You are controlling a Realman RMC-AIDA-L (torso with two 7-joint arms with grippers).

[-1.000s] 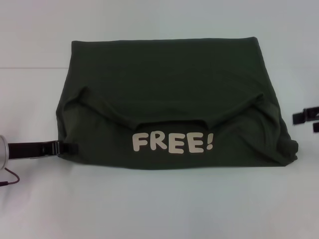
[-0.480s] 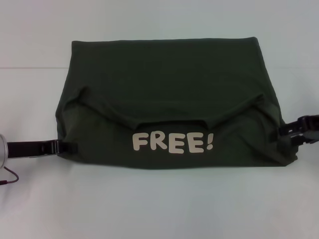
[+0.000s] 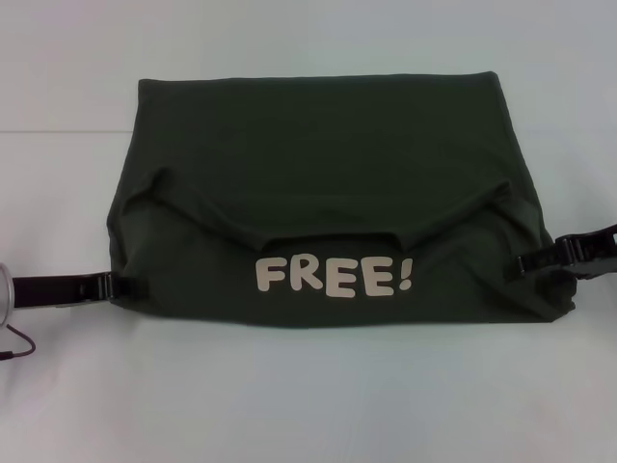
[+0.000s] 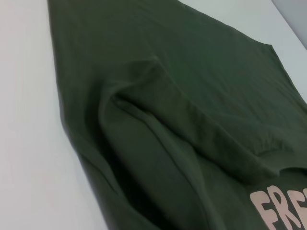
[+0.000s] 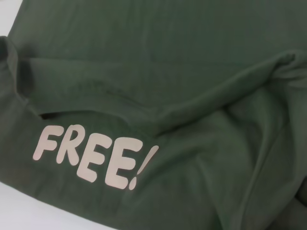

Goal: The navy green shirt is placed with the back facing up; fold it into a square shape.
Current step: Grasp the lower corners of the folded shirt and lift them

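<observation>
The navy green shirt (image 3: 318, 174) lies folded into a wide band on the white table, its near flap showing a cream "FREE!" print (image 3: 335, 278). My left gripper (image 3: 132, 285) rests low at the shirt's near left edge, its tip touching the fabric. On the opposite side, my right gripper (image 3: 530, 263) reaches over the near right corner, where the cloth is bunched. The left wrist view shows shirt (image 4: 192, 96) folds, and the right wrist view shows the shirt (image 5: 168, 57) with the print (image 5: 91, 155); neither shows fingers.
The white table (image 3: 308, 405) spreads around the shirt on all sides. A thin dark red cable (image 3: 14, 345) loops by the left arm's silver wrist at the left border of the head view.
My right gripper has come in from the right border of the head view and now lies over the shirt's near right corner. The left gripper and the shirt have not moved.
</observation>
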